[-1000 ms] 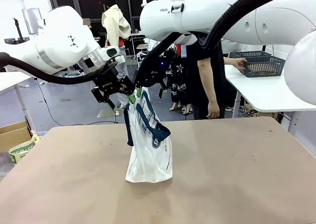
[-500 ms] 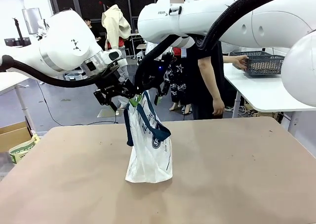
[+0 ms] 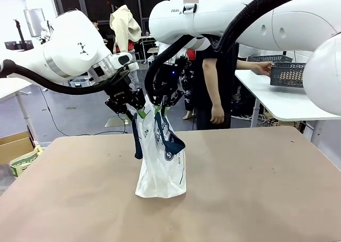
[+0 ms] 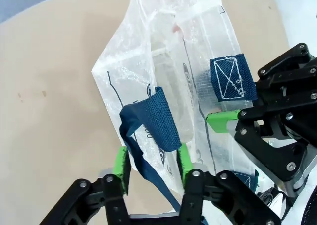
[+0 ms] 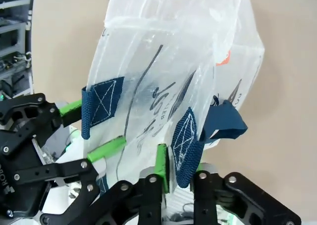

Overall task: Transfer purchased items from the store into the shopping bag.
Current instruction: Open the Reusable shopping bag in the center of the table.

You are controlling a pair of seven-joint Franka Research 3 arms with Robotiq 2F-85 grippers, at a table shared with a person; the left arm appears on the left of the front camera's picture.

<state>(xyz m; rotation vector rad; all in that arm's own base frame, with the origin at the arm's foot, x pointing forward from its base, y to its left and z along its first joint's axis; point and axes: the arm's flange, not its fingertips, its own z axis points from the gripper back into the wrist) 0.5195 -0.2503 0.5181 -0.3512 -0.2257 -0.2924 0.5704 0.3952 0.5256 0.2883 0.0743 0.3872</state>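
1. Two arms meet over the middle: left arm (image 3: 69,50) from one side, right arm (image 3: 240,18) from the other, both wrists at the bag's mouth. Step in hand, as I read it: taking the rim so the mouth can be spread.
2. Table (image 3: 256,194): flat, matt tan, bare around the bag.
3. Bag (image 3: 160,172) stands upright mid-table, base on the top, upper part held up between the grippers. It's thin clear film, crinkly and limp, folded nearly flat, so it'll likely sag wherever you let go.
4. Basket (image 3: 290,74) sits well apart on a white side table (image 3: 298,106) behind, with a person's hand (image 3: 262,67) at its rim. It's a stiff dark lattice, and what's inside I can't tell. Loading hasn't begun, by my reading.
5. Straps (image 4: 148,118): coarse navy webbing, one loop flopped over.
6. Left gripper (image 4: 151,155): jaws about half wide, green pads (image 4: 121,163) on either side of that strap and the film. Whether they pinch, I can't tell.
7. Right gripper (image 5: 179,160): jaws narrow, nipped on the rim at a stitched patch (image 5: 184,145).
8. Next, you'd want both holds firm, then ease them apart gently. Slick film slips, and a hard pull could tip the bag.
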